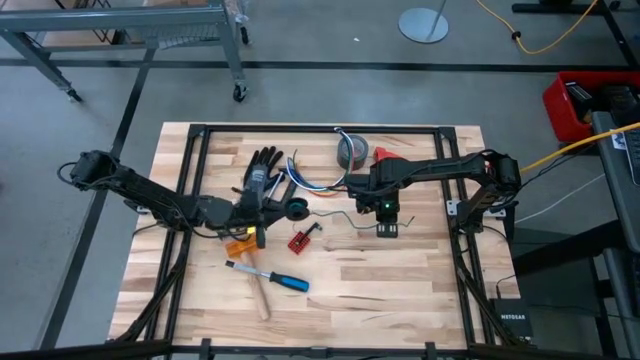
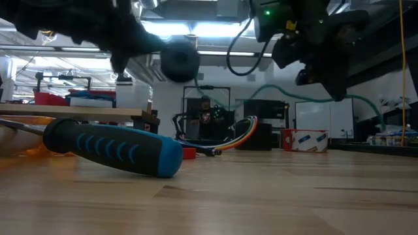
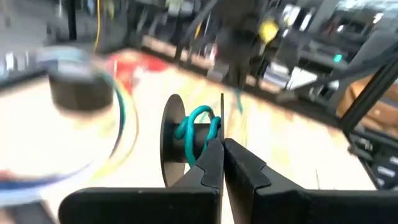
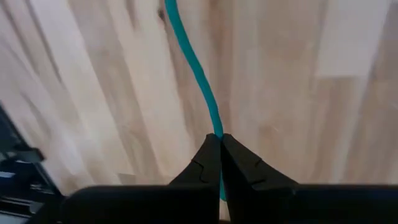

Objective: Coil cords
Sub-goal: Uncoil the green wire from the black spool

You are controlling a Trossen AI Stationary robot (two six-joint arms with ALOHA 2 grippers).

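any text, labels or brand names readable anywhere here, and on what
"NETGEAR": on the black box on the floor beside the table's right corner, small, only just readable in the high view.
Red and white box at the far end, low view: printing too blurred to read.
Blue-handled screwdriver: no readable marking.
Nothing else readable.

Wood, rubbery plastic and matt dark parts

We see a table (image 1: 400,270) of pale wood planks, smooth with a faint sheen and visible grain; the screwdriver (image 2: 111,151) has a black, rubbery-looking grip with glossy blue inlays; the green cord (image 4: 196,68) looks like smooth plastic-sheathed wire; the right gripper's fingers (image 4: 239,165) and the left gripper's fingers (image 3: 245,165) look like matt black plastic; the spool (image 3: 177,146) is matt black; the glove (image 1: 262,172) looks like dark cloth.
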